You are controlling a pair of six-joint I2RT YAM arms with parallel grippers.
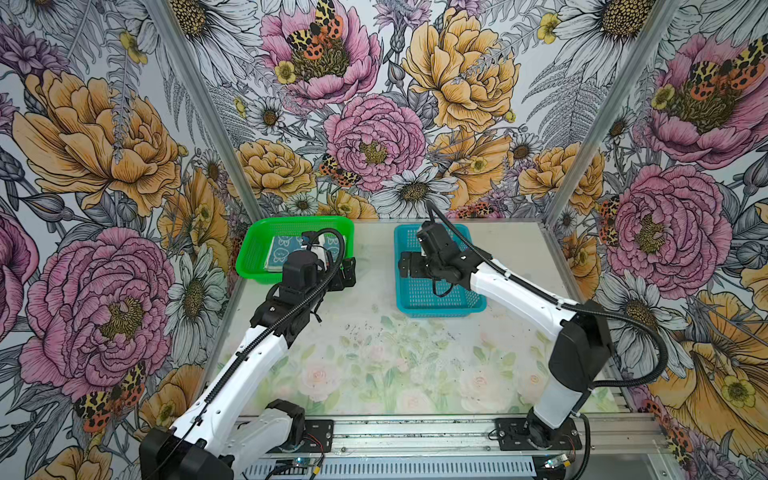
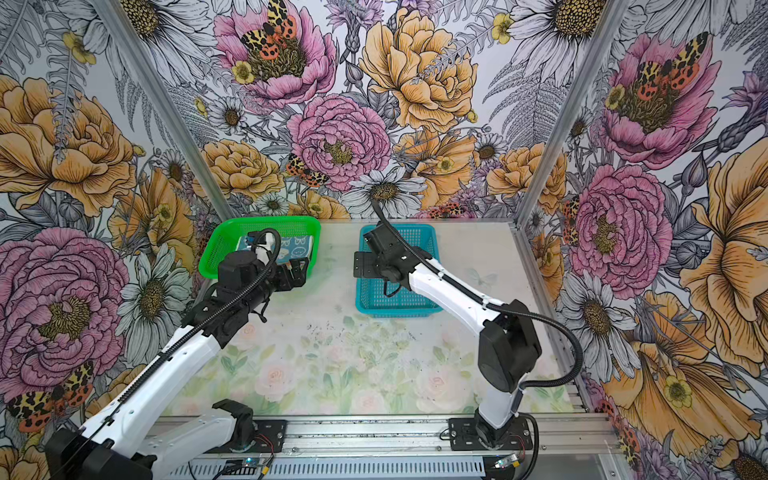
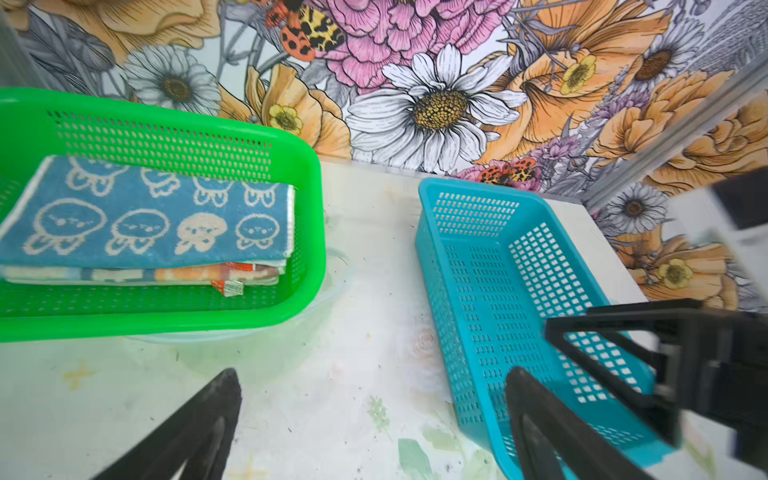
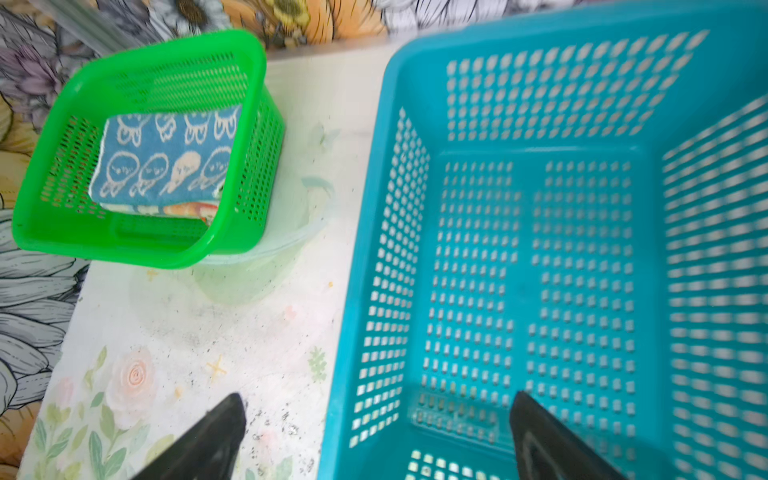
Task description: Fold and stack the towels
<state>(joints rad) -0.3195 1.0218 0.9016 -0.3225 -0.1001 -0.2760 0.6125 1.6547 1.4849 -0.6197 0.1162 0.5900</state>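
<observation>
Floral tabletop (image 1: 415, 353), towels (image 3: 141, 216) stacked in green basket (image 3: 313, 216), left gripper (image 3: 374, 376) just beside

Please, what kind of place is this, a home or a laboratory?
Most likely a laboratory robot booth, not a home: the left arm and right arm are mounted on an aluminium rail, printed floral panels enclose the table, and folded towels lie in a green basket.

Left arm (image 1: 257, 353) and right arm (image 1: 519, 291) both stretch toward the far side. Left tool (image 3: 374, 374) hangs with jaws spread wide. Right tool (image 4: 378, 397) gapes likewise, gripping nothing.
</observation>
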